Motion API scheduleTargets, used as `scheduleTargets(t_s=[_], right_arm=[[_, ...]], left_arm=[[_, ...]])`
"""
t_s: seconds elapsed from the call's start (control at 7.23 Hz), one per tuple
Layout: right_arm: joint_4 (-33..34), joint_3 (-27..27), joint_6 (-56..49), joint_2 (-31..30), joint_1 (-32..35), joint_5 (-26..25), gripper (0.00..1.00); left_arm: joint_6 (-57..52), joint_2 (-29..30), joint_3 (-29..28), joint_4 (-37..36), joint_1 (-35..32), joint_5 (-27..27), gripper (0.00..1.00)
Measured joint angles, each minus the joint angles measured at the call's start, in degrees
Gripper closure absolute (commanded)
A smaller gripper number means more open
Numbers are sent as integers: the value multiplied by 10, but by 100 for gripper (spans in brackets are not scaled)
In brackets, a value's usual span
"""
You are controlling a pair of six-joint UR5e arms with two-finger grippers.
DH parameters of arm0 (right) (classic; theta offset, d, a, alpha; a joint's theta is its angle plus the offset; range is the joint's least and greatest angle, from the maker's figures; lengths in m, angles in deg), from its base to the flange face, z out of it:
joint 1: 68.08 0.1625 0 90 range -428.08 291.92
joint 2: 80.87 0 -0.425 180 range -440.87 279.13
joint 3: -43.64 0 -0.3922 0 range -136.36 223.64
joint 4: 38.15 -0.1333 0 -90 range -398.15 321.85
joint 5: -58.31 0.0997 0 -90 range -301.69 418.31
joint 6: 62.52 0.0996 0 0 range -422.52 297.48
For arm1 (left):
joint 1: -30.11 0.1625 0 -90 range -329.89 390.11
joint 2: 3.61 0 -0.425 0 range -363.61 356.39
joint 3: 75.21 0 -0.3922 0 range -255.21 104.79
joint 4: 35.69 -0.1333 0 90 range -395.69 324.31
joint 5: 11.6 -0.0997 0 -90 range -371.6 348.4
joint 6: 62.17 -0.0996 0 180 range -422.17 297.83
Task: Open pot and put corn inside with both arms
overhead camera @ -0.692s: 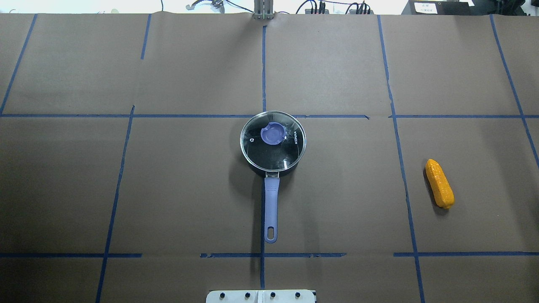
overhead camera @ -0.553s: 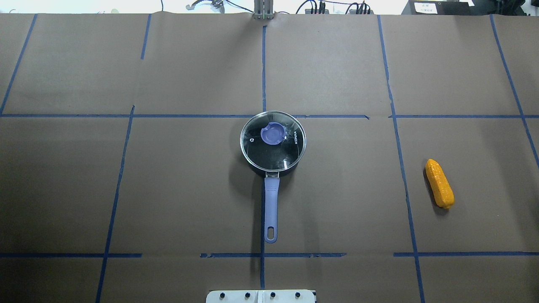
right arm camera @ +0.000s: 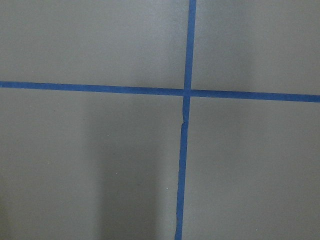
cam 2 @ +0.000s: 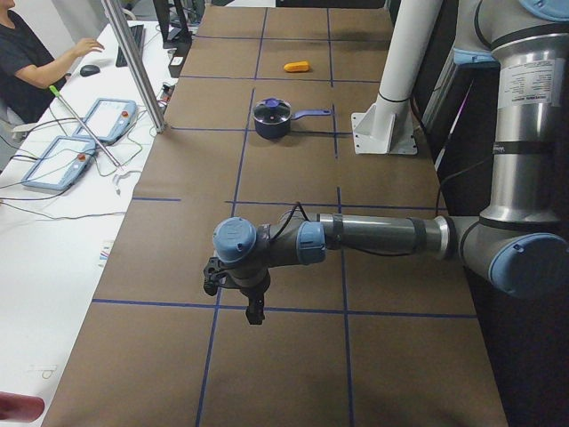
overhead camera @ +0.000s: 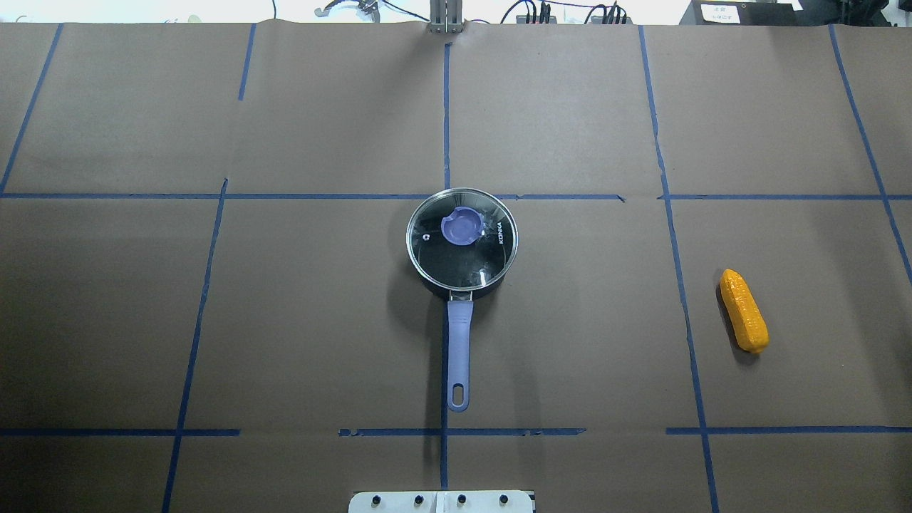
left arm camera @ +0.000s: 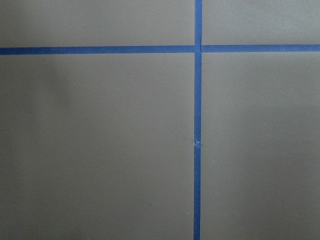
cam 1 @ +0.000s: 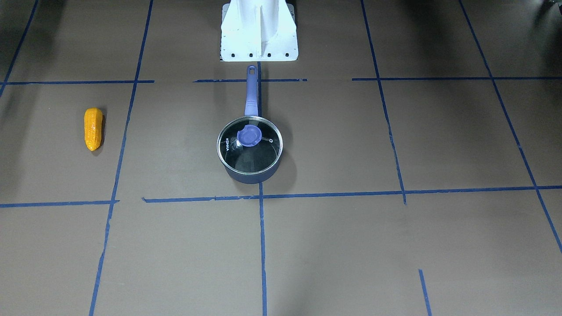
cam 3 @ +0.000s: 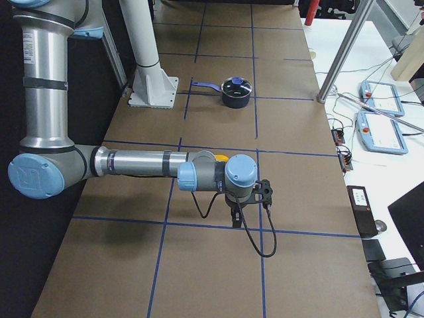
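Overhead exterior: glass lid (overhead camera: 467,260) sits on the pot (cam 1: 251,177) at the middle of the counter (overhead camera: 285,320), corn (overhead camera: 743,311) well apart on the robot's right, nothing shifted since the earlier frame. Left tool (cam 2: 253,317) and right tool (cam 3: 235,221) hover far off; clenched or released, I can't tell. Risk: smooth lid knob (overhead camera: 461,228) slipping, or corn rolling when pinched.

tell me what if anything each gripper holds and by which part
Nothing is held. The pot, lid on, and the corn sit on the table, away from the left gripper and right gripper.
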Motion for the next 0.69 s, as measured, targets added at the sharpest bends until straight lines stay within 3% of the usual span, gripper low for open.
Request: scheduleTargets(t_s=[0.69], right_arm=[[0, -4, 1, 1, 0, 1, 0]], left_arm=[[55, 24, 50, -2, 38, -2, 0]])
